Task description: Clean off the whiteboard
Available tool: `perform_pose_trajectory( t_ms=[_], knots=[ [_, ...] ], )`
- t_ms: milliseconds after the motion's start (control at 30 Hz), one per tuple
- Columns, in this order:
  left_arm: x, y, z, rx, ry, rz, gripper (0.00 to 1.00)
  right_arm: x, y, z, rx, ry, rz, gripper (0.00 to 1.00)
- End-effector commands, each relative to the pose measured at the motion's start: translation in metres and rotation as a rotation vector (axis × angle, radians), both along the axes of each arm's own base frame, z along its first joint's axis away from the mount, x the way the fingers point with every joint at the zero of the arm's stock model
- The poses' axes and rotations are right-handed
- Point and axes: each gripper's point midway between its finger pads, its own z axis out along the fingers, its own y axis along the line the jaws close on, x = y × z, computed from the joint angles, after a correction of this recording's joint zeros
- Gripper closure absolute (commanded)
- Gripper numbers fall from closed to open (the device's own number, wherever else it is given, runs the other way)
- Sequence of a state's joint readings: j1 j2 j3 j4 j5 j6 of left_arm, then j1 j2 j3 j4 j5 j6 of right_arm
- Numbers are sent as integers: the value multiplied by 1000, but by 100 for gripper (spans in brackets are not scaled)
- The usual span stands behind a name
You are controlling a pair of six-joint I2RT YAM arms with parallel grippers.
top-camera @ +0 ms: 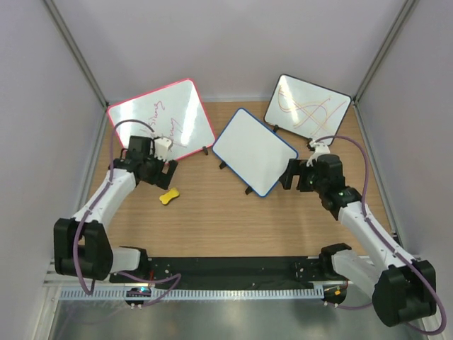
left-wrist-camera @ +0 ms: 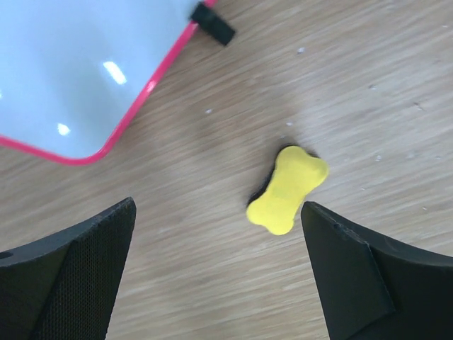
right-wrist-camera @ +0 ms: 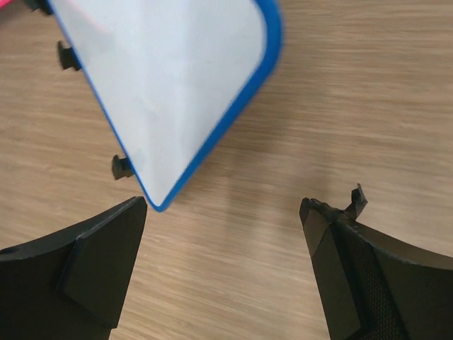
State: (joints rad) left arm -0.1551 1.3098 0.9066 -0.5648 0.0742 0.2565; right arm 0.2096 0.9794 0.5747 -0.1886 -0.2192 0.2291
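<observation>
The blue-framed whiteboard stands tilted on small black feet at the table's middle; its face looks blank white, with no writing that I can see. It also fills the upper left of the right wrist view. A yellow bone-shaped eraser lies on the wood left of it, and shows in the left wrist view. My left gripper is open and empty just above the eraser. My right gripper is open and empty beside the board's right corner.
A larger pink-framed board with red writing stands at the back left; its corner shows in the left wrist view. A black-framed board with orange and red scribbles stands at the back right. Grey walls close in three sides.
</observation>
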Motion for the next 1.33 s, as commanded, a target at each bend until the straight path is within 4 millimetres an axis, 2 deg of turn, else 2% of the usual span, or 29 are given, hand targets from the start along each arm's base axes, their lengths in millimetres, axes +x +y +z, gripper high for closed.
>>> perform_pose_trajectory(
  t_ms=[0, 133, 267, 300, 433, 467, 500, 567, 633, 867, 1067, 1300],
  knots=[
    [-1, 31, 26, 5, -30, 174, 0, 0, -49, 15, -89, 23, -316, 0],
    [-14, 79, 32, 116, -32, 362, 0, -9, -86, 23, -127, 3, -549, 0],
    [-33, 111, 33, 156, -28, 520, 0, -17, -120, 29, -168, -45, -753, 0],
    [-36, 117, 32, 171, -28, 548, 0, -21, -137, 29, -207, -64, -844, 0],
    [-48, 154, 30, 300, -70, 709, 0, -32, -164, 26, -253, -82, -1036, 0],
    [-59, 168, 25, 374, -67, 769, 0, -34, -168, 24, -264, -79, -1065, 0],
    [-57, 180, 31, 396, -119, 830, 0, -36, -171, 20, -269, -65, -1097, 0],
    [-64, 199, 37, 466, -163, 918, 0, -38, -177, 17, -306, -56, -1131, 0],
    [-68, 209, 33, 454, -182, 964, 0, -36, -175, 8, -333, -19, -1118, 0],
    [-73, 214, 23, 398, -158, 984, 0, -29, -169, -2, -402, 69, -1058, 0],
    [-72, 210, 21, 376, -153, 969, 0, -24, -163, -4, -369, 63, -1028, 0],
    [-74, 207, 18, 362, -142, 950, 0, -24, -159, 1, -306, 3, -1005, 0]
  ],
)
